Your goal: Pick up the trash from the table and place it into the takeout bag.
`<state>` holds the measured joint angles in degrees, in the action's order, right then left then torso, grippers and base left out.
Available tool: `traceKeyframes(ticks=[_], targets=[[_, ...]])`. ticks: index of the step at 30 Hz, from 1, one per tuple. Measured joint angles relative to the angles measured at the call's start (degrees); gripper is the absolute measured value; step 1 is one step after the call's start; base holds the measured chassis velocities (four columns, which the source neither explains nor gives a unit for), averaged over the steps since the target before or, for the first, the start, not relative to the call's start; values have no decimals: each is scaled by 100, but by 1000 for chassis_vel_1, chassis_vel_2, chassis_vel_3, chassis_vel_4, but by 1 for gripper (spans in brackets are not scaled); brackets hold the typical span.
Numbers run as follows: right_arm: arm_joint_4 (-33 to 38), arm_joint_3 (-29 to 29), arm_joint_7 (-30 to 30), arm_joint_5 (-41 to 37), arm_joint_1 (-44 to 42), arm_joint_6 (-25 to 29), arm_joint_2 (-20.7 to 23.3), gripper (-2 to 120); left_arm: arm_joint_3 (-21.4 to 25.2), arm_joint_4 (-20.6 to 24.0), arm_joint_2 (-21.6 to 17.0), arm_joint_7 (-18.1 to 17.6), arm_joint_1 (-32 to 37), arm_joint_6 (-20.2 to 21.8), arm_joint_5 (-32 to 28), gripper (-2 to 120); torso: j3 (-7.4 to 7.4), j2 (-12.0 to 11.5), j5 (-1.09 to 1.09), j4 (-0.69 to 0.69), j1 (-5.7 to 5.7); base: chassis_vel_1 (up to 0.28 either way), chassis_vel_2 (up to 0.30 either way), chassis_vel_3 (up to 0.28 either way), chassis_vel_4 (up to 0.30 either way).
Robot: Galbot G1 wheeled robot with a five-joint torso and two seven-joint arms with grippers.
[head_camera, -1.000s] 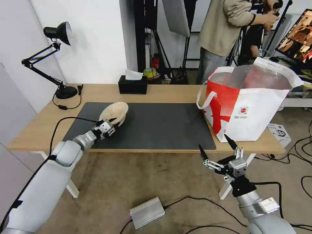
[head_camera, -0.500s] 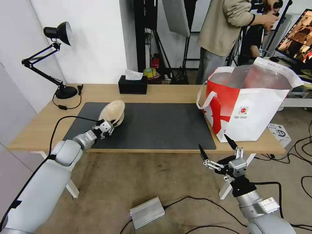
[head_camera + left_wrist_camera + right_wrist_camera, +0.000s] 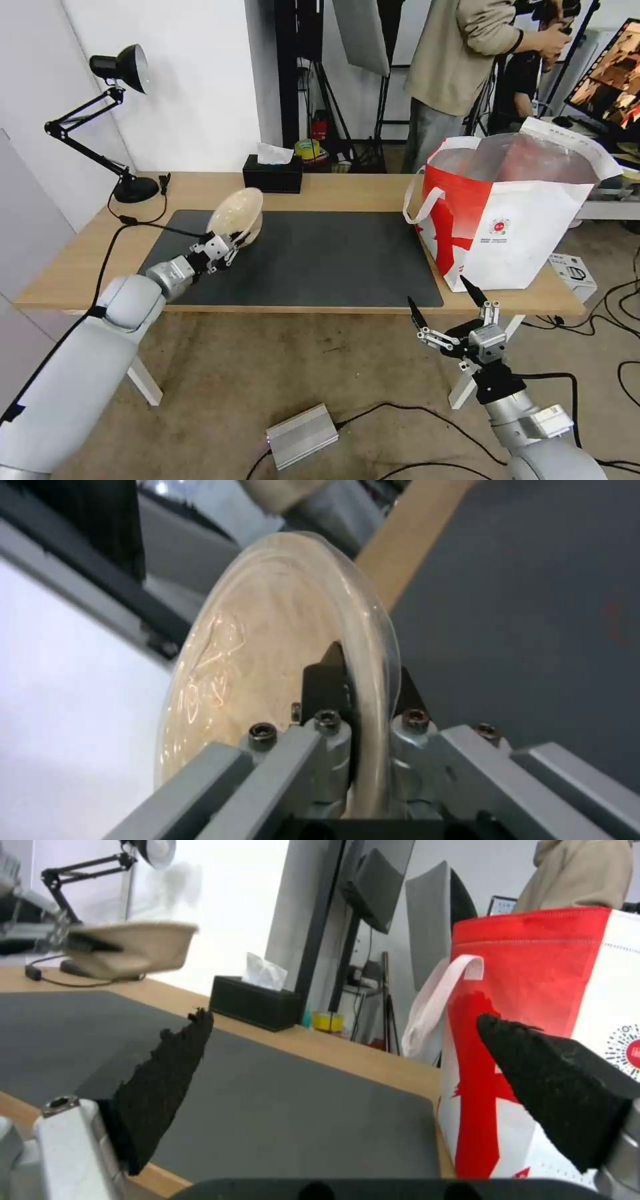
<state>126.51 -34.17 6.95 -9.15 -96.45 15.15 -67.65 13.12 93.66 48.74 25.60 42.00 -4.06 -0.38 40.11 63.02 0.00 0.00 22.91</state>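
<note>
Transport step, I judge: left end effector (image 3: 229,243) clamps the beige bowl (image 3: 236,212) above the tabletop (image 3: 347,189). Next it needs carrying to the takeout bag (image 3: 510,220). Right end effector (image 3: 448,302) waits, fingers apart.

Bright, even indoor light with soft shadows; wide-angle bending at the edges, and the wrist views look perhaps slightly blurred.

The beige bowl (image 3: 235,211) is shallow, thin-walled and glossy inside. My left end effector (image 3: 230,241) pinches its rim, one finger inside and one outside, and holds it tipped on edge above the left part of the dark grey mat (image 3: 320,257) on the light-wood surface (image 3: 347,188). The bag (image 3: 513,217) stands upright at the right end of the surface, well apart from the bowl: boxy, red and white, foil-lined, mouth open, white loop handle (image 3: 419,203) hanging on its left side.
</note>
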Motion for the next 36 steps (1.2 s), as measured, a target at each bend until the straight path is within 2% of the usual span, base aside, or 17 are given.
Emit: traceKeyframes(ticks=[7, 12, 15, 17, 21, 22, 25, 27, 30, 31, 35, 36], targets=[[0, 0, 0, 0, 0, 0, 0, 100, -698, 156, -219, -129, -872, 5, -352, 1, 0, 0, 0, 0, 0, 0, 0, 0, 0], [0, 0, 0, 0, 0, 0, 0, 100, -1153, 145, -183, -190, -1421, 9, -409, 1, 0, 0, 1, 0, 0, 0, 0, 0, 0], [0, 0, 0, 0, 0, 0, 0, 100, -1634, 53, -35, -215, -2017, 23, -421, 1, 1, 0, -1, 0, 0, 0, 0, 0, 0], [0, 0, 0, 0, 0, 0, 0, 100, -1703, 37, -12, -218, -2104, 24, -420, 1, 0, 0, 0, 0, 1, 0, 0, 0, 0], [0, 0, 0, 0, 0, 0, 0, 100, -2537, -268, 318, -229, -3087, 6, -416, 1, 1, 0, 2, -1, 0, 0, 0, 0, 0], [0, 0, 0, 0, 0, 0, 0, 100, -2537, -268, 318, -229, -3087, 6, -416, 1, 1, 0, 2, -1, 0, 0, 0, 0, 0], [0, 0, 0, 0, 0, 0, 0, 100, -2976, -598, 674, -222, -3725, -44, -414, 1, 1, 0, 0, 0, 1, 0, 0, 0, 0], [0, 0, 0, 0, 0, 0, 0, 100, -3063, -683, 758, -223, -3871, -73, -408, 1, 1, 0, 1, -1, 1, 0, 0, 0, 0], [0, 0, 0, 0, 0, 0, 0, 100, -3424, -1133, 1212, -219, -4492, -215, -347, 1, 0, 0, 2, -1, 1, 0, 0, 0, 0], [0, 0, 0, 0, 0, 0, 0, 100, -3424, -1133, 1212, -219, -4492, -215, -347, 1, 0, 0, 2, -1, 1, 0, 0, 0, 0], [0, 0, 0, 0, 0, 0, 0, 100, -3690, -1855, 1868, -179, -5051, -424, -78, 1, 0, 0, 3, -1, 1, 0, 0, 0, 0], [0, 0, 0, 0, 0, 0, 0, 100, -3690, -1855, 1868, -179, -5051, -424, -78, 1, 0, 0, 3, -1, 1, 0, 0, 0, 0]])
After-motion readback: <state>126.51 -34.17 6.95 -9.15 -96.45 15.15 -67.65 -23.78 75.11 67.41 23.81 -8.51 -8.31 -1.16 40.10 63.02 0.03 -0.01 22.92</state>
